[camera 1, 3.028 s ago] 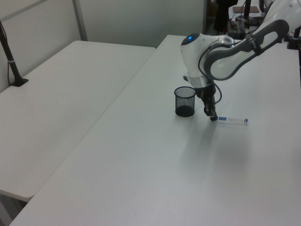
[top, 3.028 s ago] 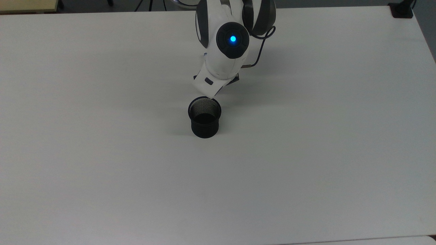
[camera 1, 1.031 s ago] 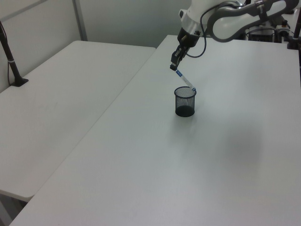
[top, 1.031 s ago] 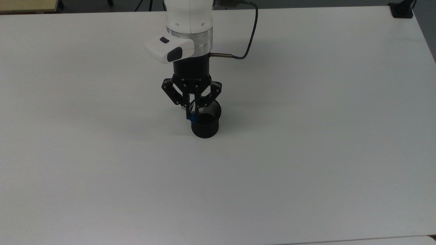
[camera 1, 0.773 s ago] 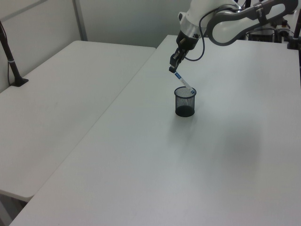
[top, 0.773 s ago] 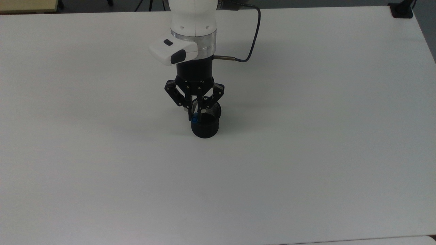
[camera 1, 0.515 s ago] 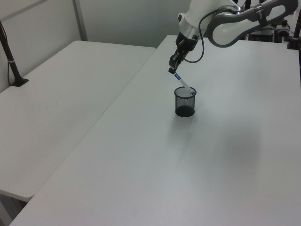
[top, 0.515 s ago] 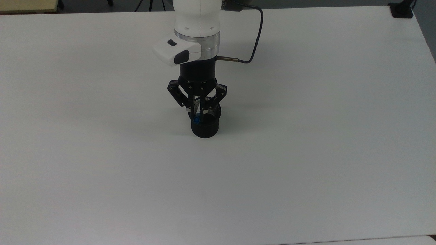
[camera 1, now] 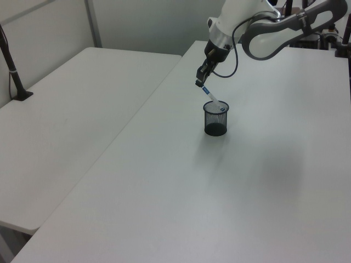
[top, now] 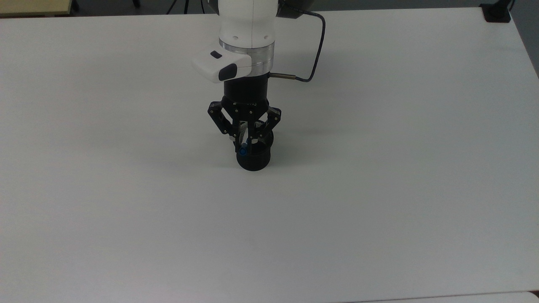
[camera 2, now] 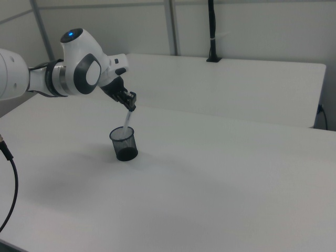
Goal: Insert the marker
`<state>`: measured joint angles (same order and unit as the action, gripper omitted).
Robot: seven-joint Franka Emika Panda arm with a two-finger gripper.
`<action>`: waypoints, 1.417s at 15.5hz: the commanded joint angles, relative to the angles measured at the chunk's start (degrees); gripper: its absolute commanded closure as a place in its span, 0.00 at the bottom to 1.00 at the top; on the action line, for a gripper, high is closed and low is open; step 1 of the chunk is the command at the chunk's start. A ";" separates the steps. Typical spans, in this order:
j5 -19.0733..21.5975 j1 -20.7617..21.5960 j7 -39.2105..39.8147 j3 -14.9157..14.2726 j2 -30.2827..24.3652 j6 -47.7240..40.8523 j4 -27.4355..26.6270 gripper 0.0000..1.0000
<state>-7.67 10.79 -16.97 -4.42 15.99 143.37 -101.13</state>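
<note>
A black mesh cup (top: pixel 253 162) stands upright near the middle of the white table (top: pixel 379 176). My gripper (top: pixel 243 147) hangs just above the cup's rim, shut on the blue-capped end of the marker (top: pixel 243 150). In the left view the marker (camera 1: pixel 211 97) slants down from the gripper (camera 1: pixel 201 83) to the cup (camera 1: pixel 215 124), its lower end at the cup's mouth. The right view shows the same: the gripper (camera 2: pixel 131 105) holds the marker (camera 2: pixel 127 119) tilted over the cup (camera 2: pixel 125 147). How deep the lower end sits inside is hidden.
The arm's black cable (top: pixel 316 46) loops at the top view's upper middle. A black clamp (top: pixel 497 12) sits at the far right corner. A second white table (camera 1: pixel 77 104) adjoins on the left view's left, with a black post (camera 1: pixel 11 66).
Three seconds ago the marker lay on the table beside the cup. It is lifted and tilted now, and over the last second the gripper has held its lower end at the cup's mouth.
</note>
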 commanded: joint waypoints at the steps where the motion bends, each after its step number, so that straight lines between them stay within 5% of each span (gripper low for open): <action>1: -1.29 0.64 -1.92 -0.33 -0.26 1.74 -2.05 0.70; 7: -1.12 0.38 -1.84 -0.24 -0.17 -0.80 -1.44 0.35; 9: -0.51 0.64 -1.92 -0.15 -0.96 -5.35 -1.27 0.13; 11: -0.24 0.73 -1.75 0.02 -2.36 -12.90 -0.30 0.03; 15: 3.36 0.73 0.96 0.20 -4.65 -27.75 3.82 0.00; 22: 7.58 -3.40 17.04 -0.59 -12.11 -46.50 4.36 0.00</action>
<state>-2.26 10.03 -6.95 -4.66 7.66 102.11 -95.39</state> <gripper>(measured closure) 0.000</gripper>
